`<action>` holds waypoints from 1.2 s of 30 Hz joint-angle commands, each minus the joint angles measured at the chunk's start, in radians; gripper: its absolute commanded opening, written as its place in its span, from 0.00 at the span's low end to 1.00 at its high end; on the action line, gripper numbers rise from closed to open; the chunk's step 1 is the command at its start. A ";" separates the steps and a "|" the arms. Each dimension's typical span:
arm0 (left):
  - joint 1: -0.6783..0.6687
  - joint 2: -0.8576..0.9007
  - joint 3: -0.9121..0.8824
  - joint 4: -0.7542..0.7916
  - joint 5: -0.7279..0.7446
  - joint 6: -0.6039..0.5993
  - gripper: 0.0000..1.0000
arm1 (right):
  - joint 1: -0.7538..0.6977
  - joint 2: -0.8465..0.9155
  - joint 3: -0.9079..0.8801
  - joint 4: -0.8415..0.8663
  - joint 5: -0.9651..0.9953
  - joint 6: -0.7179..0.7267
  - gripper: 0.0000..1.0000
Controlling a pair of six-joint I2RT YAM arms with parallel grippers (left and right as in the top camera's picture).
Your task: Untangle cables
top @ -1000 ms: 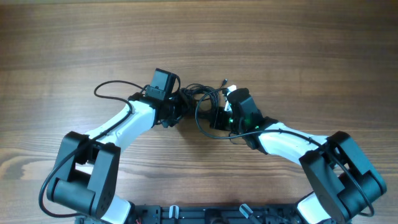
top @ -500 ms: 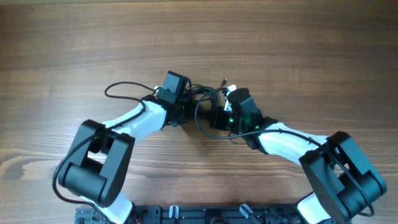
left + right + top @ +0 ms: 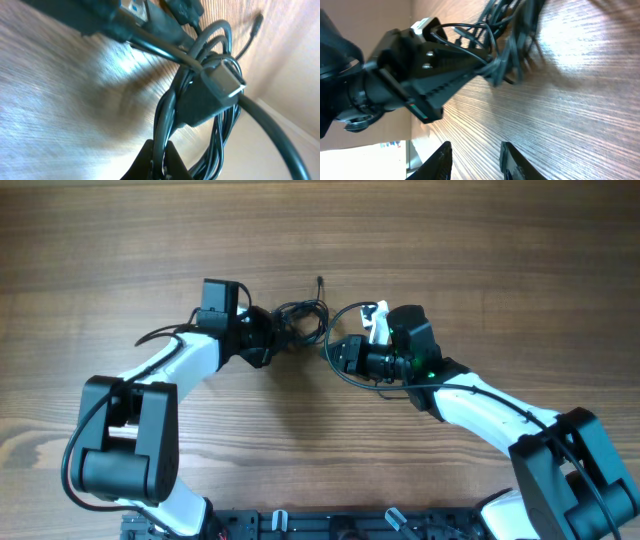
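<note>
Nearest the base: two arms, left arm (image 3: 180,365) and right arm (image 3: 480,405), both reaching away across one wooden table (image 3: 450,240). Two grippers, one per arm. One knot of cables (image 3: 300,315), thin and black, the strands too interwound for a count. One silver-tipped plug (image 3: 227,80) seen in the left wrist view, one thin free end (image 3: 319,283) seen from overhead.

Right of the knot and slightly nearer: right gripper (image 3: 476,160), part open, its two fingers (image 3: 440,159) a little apart, bare wood between them, nothing held. In the right wrist view, knot beyond these fingertips and clear of them. From overhead, one slack loop (image 3: 323,350) of the right arm's own cable leaving its wrist camera and curving nearer, past the tip of this gripper; touching it or not, cannot tell.

Immediately left of the knot: left gripper (image 3: 156,161), pressed together and pinching the cables at the knot's left edge. In the left wrist view, several strands passing between the closed fingertips and on into the coil. Silver-tipped plug lodged in the coil just beyond the pinch, tilted, one thicker strand leading off from it.

Knot itself: over the table between the two grippers, held by the left one, apart from the right one; lifted or resting, cannot tell.

Farthest: free end sticking out from the knot's far side, pointing away from the base.
</note>
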 commanded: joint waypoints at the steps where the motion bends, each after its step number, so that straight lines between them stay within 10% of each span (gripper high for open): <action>1: 0.013 -0.023 -0.001 0.028 0.159 -0.066 0.04 | 0.013 -0.019 0.015 -0.040 0.062 0.019 0.35; 17: 0.013 -0.023 -0.001 -0.080 0.413 -0.470 0.04 | 0.082 -0.019 0.014 0.097 0.316 -0.145 0.44; 36: 0.042 -0.023 -0.001 0.016 0.608 -0.649 0.06 | 0.037 -0.021 0.014 0.500 -0.141 -0.476 0.56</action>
